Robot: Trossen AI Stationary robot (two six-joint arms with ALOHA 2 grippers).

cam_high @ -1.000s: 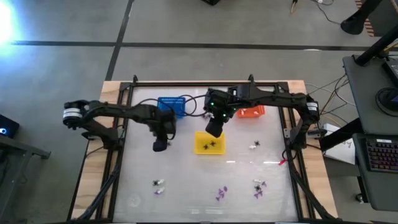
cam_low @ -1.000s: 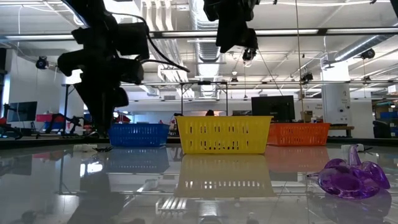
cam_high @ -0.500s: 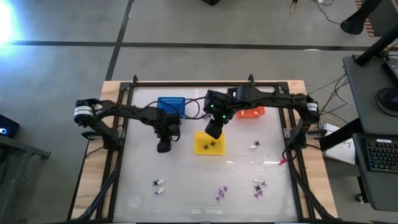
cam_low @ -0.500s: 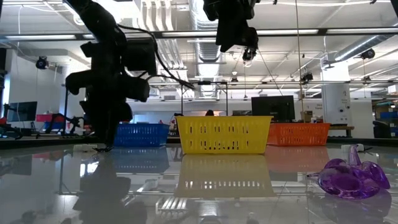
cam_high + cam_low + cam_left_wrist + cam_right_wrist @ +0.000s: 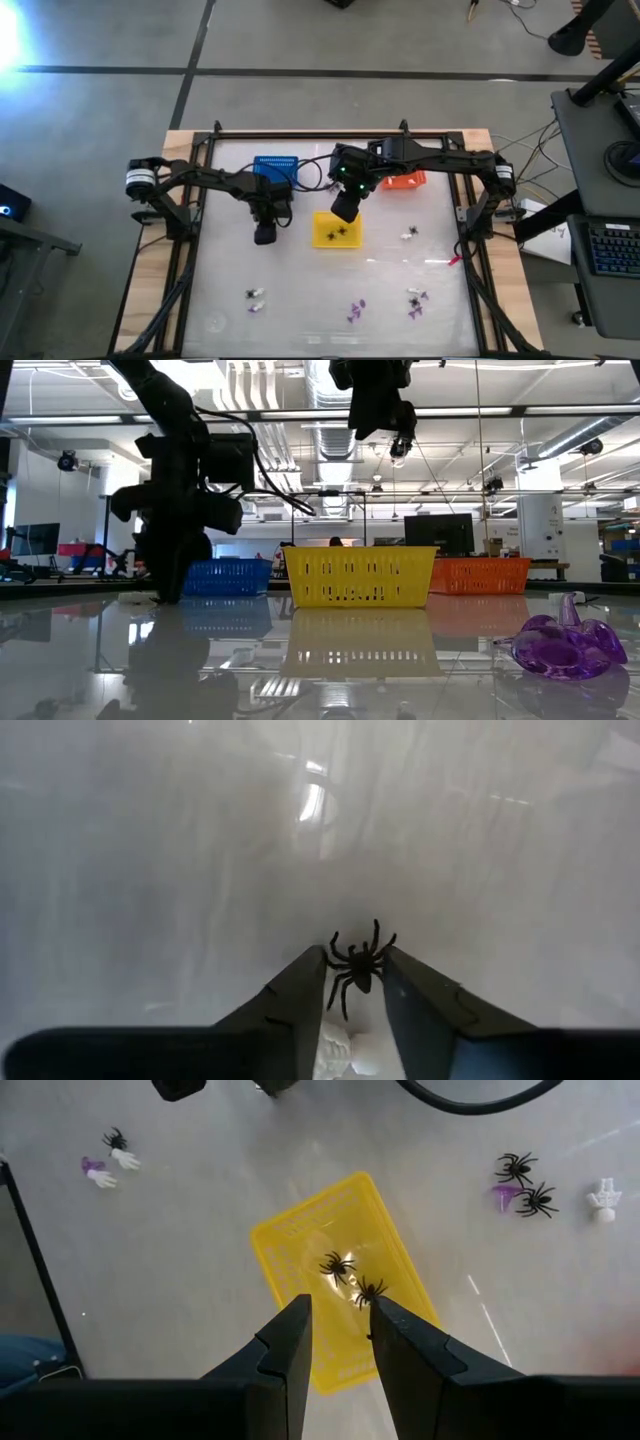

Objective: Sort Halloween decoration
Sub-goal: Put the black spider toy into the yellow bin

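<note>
Down on the table [image 5: 230, 290], the left gripper [image 5: 264, 235] stood with its tips at the surface, at about nine o'clock from the yellow basket [image 5: 337, 229] and just below the blue basket [image 5: 275, 170]. In the left wrist view its two fingers [image 5: 290, 1005] sat on either side of a black spider [image 5: 357, 963], the tips touching its legs; whether they had clamped it fully I could not tell. The right gripper [image 5: 339, 1330] hung above the yellow basket, fingers a narrow gap apart with nothing between them. Two black spiders [image 5: 352, 1278] lay inside that basket. The orange basket [image 5: 403, 180] sat at two o'clock from the yellow one, partly under the right arm. Other trinkets lay scattered toward six o'clock: a white and dark cluster [image 5: 255, 298], purple pieces [image 5: 355, 311], a mixed group [image 5: 415, 301], and a white piece [image 5: 409, 234] at three o'clock of the yellow basket. A purple trinket [image 5: 562, 645] lay close to the low camera.
</note>
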